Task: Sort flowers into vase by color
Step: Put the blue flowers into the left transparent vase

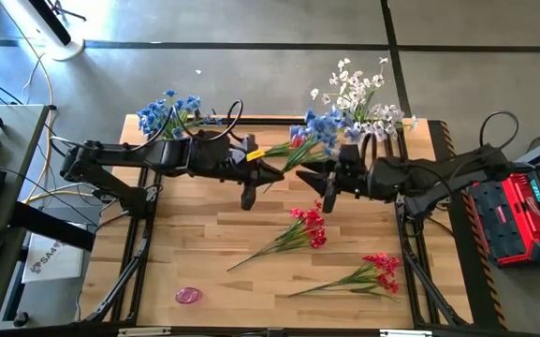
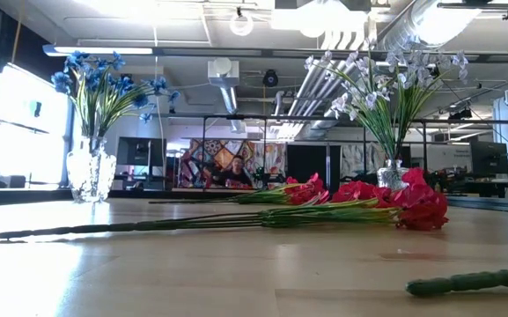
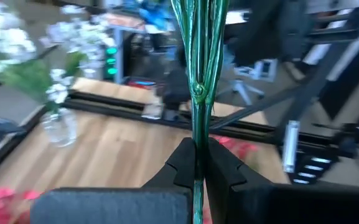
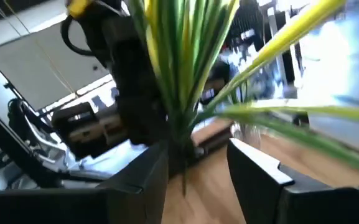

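Note:
A blue spray (image 1: pixel 318 129) hangs above the table's middle, its blossoms toward the far edge. My left gripper (image 1: pixel 271 173) is shut on its green stem (image 3: pixel 198 93). My right gripper (image 4: pixel 198 171) is open, level with it from the right; its fingers stand on either side of the spray's green leaves (image 4: pixel 182 74), and I cannot tell whether they touch. Three red sprays (image 1: pixel 299 229) (image 1: pixel 368 276) lie flat on the table. A glass vase of blue sprays (image 1: pixel 169 114) stands at the far left, and a vase of white sprays (image 1: pixel 363 98) at the far right. My left gripper pinches the blue spray's stem (image 3: pixel 197 163) between its two fingers, below the point where the leaves branch off. The stem runs on out past the fingertips, along the fingers. The spray is lifted clear of the table, slanting toward the far right.
A small pink thing (image 1: pixel 188 296) lies near the table's near edge on the left. In the low view a green stem end (image 2: pixel 469 282) lies close to the camera. Bare wood shows on the near left of the table (image 1: pixel 185 243). A desk with a keyboard stands left of the table.

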`<state>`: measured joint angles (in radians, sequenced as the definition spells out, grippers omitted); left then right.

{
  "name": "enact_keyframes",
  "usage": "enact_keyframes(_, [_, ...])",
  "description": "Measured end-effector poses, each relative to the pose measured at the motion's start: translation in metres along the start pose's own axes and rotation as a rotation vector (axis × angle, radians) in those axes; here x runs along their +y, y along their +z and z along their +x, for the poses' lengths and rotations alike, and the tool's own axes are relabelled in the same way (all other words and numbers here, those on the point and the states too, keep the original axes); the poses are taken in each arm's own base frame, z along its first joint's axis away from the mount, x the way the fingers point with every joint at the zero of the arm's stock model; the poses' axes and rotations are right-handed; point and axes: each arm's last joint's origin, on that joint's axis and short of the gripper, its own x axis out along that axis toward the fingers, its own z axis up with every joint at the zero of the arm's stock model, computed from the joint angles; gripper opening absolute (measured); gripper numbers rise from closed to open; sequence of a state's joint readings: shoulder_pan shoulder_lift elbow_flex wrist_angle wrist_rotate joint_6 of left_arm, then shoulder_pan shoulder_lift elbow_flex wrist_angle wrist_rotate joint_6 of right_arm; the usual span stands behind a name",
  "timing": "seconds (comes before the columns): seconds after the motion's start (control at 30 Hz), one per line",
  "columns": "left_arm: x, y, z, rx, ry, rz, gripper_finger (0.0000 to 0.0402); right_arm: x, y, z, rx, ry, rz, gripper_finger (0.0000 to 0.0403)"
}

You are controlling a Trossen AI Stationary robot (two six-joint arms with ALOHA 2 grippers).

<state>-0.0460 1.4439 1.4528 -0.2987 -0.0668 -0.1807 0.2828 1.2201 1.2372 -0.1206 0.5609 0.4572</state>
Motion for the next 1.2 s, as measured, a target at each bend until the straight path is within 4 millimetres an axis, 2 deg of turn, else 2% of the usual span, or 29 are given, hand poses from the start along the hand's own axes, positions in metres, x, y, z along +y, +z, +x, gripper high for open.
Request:
enact_keyframes(0.33, [-0.003, -0.001, 0.002, 0.017, -0.112, 0.000, 0.0000, 0.005, 0.009, 0.000, -0.086, 0.082, -0.112, 0.0147])
enact_keyframes(0.43, [-0.004, -0.006, 0.009, 0.049, -0.125, -0.002, 0.0000, 0.003, 0.009, 0.002, -0.066, 0.129, -0.117, 0.0116])
enact_keyframes(0.57, [-0.007, -0.014, 0.021, 0.085, -0.141, -0.020, 0.0000, 0.000, 0.008, 0.004, -0.025, 0.157, -0.124, 0.0030])
enact_keyframes(0.67, [-0.008, -0.017, 0.025, 0.095, -0.143, -0.021, 0.0007, -0.002, 0.005, 0.004, 0.009, 0.139, -0.109, 0.0012])
enact_keyframes(0.8, [-0.007, -0.018, 0.026, 0.105, -0.135, -0.023, 0.0032, -0.009, 0.001, 0.006, 0.092, 0.131, -0.067, 0.0004])
enact_keyframes(1.0, [-0.007, -0.010, 0.017, 0.057, -0.145, -0.024, 0.0088, -0.021, -0.015, 0.009, 0.282, 0.113, -0.069, 0.0002])
enact_keyframes(1.2, [-0.005, -0.010, 0.018, 0.059, -0.133, -0.057, 0.0135, -0.026, -0.019, 0.010, 0.399, 0.199, -0.110, 0.0001])
